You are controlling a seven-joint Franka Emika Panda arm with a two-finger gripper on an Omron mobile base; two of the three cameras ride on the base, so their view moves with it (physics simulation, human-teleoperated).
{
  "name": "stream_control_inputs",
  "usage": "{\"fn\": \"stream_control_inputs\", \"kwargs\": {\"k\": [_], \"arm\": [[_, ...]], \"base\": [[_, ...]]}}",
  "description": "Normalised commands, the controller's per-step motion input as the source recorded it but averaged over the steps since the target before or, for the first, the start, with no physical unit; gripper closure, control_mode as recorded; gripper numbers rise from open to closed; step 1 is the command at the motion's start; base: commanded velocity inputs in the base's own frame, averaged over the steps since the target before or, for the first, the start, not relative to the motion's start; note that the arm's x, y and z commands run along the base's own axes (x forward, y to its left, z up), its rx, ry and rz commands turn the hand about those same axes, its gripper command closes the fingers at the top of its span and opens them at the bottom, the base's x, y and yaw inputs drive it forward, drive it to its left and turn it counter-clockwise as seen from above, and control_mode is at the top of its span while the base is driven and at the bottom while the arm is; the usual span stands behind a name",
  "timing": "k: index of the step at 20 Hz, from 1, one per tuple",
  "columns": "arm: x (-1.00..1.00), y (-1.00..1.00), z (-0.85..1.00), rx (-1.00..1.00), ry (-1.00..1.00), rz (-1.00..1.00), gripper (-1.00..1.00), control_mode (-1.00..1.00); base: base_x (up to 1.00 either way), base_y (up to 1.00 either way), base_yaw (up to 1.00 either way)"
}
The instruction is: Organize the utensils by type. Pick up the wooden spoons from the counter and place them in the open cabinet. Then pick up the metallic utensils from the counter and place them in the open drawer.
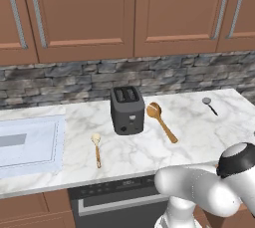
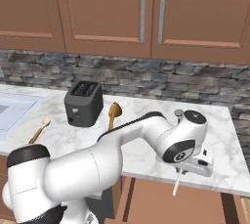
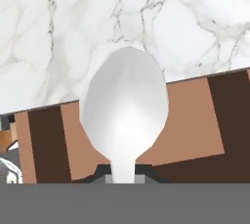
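While the arm bends low over the front edge of the counter point(image 2: 215, 135), the gripper point(image 2: 181, 171) is closed tight on the thin neck of a silver spoon point(image 3: 124, 103), whose pale handle end pokes down below the hand in the right base view. Seen from the hand, the spoon's bowl stands straight ahead, half over the marble and half over the brown drawer point(image 3: 193, 115) beneath the counter edge. Taking the toaster point(image 1: 127, 109) as the landmark, the long wooden spoon point(image 1: 160, 117) lies just beside it on its right, bowl toward the wall and handle running toward the counter front. A short spoon point(image 1: 96, 148) with a cream bowl lies in front of the toaster and a little to its left, handle pointing forward. Well to the right of the toaster, near the stone backsplash, a small dark-handled utensil point(image 1: 209, 104) lies on the marble. Left of the toaster sits the sink point(image 1: 31, 142). Wall cabinets point(image 1: 129, 13) above the toaster are closed.
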Motion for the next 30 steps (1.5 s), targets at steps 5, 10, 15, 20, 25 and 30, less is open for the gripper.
{"fn": "stream_control_inputs", "kwargs": {"k": [5,10,15,20,25,30], "arm": [[-0.02,0.0,-0.04,0.18,0.04,-0.57,1.0,-1.0],[0.0,0.0,-0.35,0.08,0.11,-0.67,1.0,-1.0],[-0.09,-0.1,-0.23,0.0,0.0,-0.5,1.0,-1.0],[-0.28,-0.12,-0.27,0.0,0.0,-0.45,1.0,-1.0],[-0.15,-0.19,-0.33,-0.08,0.02,-0.4,1.0,-1.0],[0.0,-0.01,-0.46,-0.1,0.12,-0.28,1.0,-1.0]], "base": [[0.0,0.0,0.0],[0.0,0.0,0.0],[0.0,0.0,0.0],[0.0,0.0,0.0],[0.0,0.0,0.0],[0.0,0.0,0.0]]}}
